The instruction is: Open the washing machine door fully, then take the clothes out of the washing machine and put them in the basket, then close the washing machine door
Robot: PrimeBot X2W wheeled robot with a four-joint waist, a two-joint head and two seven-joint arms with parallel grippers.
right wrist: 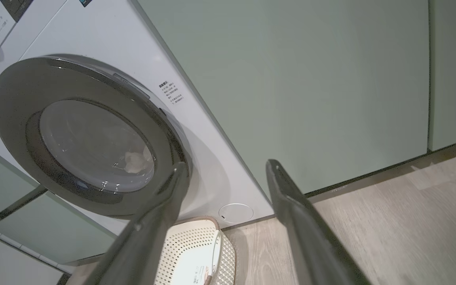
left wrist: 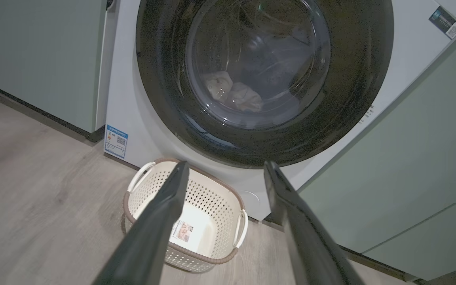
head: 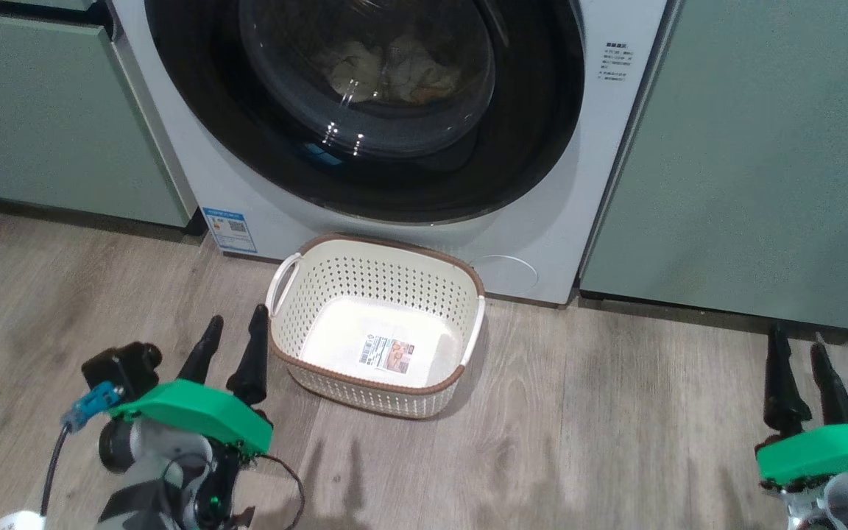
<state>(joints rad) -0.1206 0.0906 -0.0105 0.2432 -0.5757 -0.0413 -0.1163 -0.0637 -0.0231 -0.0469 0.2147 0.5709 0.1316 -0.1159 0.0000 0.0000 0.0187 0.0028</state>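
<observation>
Head view: pale green cabinets (head: 748,147) flank the white washer (head: 542,235) on a grey wood-grain floor (head: 615,442). Its door (head: 527,147) looks shut, clothes (head: 394,70) heaped behind the glass. The basket (head: 365,283) (sticker inside) stands on the floor just before the washer. Left gripper (head: 236,316) and right gripper (head: 798,340) hover spread, empty.

The door (head: 534,147) lies shut against the machine (head: 601,221), blocking the way to the clothes (head: 394,66) behind its glass. The basket (head: 387,246) stands just below it, top open. Bare floor (head: 615,412) lies either side; cabinets (head: 762,147) flank the machine.
</observation>
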